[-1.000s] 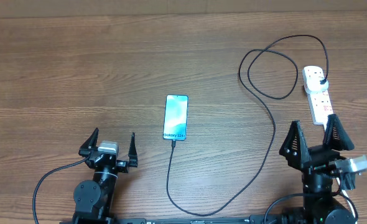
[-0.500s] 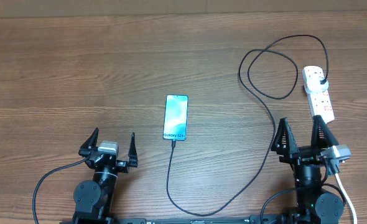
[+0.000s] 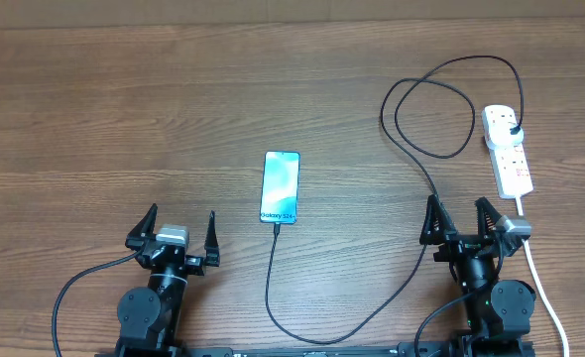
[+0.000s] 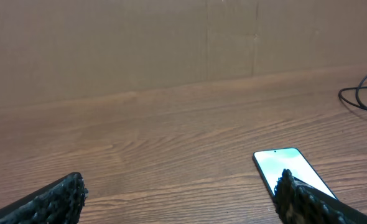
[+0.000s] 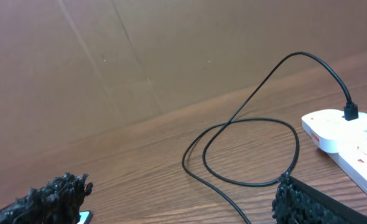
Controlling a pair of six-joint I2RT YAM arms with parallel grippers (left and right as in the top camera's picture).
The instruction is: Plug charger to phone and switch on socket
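Observation:
The phone (image 3: 281, 186) lies mid-table, its light blue screen up; it also shows in the left wrist view (image 4: 286, 167). The charger's black cable (image 3: 411, 270) runs from the phone's near end, loops right and back, and its black plug (image 3: 512, 129) sits in the white socket strip (image 3: 509, 154) at the right; the strip also shows in the right wrist view (image 5: 345, 138). My left gripper (image 3: 180, 233) is open and empty, near-left of the phone. My right gripper (image 3: 461, 220) is open and empty, just in front of the strip, over the cable.
The strip's white cord (image 3: 542, 288) trails toward the front right edge beside my right arm. A brown cardboard wall (image 4: 171, 43) stands behind the wooden table (image 3: 124, 119).
My right gripper has drawn left and back from the socket strip, now near the cable in front of it. The left arm, phone and cable have not moved.

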